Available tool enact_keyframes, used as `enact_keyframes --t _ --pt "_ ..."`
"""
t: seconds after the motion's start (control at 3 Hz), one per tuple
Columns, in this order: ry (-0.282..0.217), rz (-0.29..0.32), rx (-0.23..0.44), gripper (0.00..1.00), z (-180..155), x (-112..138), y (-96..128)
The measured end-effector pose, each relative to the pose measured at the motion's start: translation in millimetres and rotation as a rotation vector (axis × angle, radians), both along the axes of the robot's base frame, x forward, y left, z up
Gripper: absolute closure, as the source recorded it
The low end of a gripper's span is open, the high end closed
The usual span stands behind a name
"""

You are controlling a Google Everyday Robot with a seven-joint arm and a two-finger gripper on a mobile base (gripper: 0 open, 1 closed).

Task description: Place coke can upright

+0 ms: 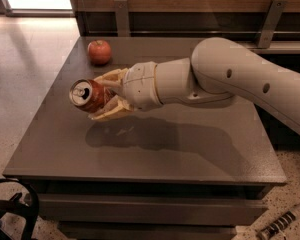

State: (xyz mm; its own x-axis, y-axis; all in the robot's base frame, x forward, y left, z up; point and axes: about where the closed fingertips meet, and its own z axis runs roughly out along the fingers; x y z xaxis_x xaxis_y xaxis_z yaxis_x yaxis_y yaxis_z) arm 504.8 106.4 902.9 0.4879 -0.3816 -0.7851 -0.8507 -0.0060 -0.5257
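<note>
Your tool point(106, 97) is clamped across the coke can point(87, 95), one finger above and one below. The can is held sideways, silver top facing left, clear above the counter point(190, 154). You likely need a wrist roll before lowering. Apple point(99, 51) sits well behind.

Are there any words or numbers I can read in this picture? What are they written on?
No text here can be read.
Red aluminium coke can, held sideways above the tabletop in the cream gripper: its silver top faces the camera, and any lettering on its side is too blurred to read.
Round red apple: no label shows.
Grey square table: no writing shows.
</note>
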Motion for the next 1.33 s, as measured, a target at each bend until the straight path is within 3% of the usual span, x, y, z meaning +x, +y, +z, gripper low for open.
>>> enact_keyframes --t 0.33,0.67,1.33 --pt "0.105 -0.002 0.077 1.0 -5 -6 3" --pt "0.172 -0.013 0.14 1.0 -4 -23 10" --pt "0.232 -0.058 0.186 1.0 -11 -33 36"
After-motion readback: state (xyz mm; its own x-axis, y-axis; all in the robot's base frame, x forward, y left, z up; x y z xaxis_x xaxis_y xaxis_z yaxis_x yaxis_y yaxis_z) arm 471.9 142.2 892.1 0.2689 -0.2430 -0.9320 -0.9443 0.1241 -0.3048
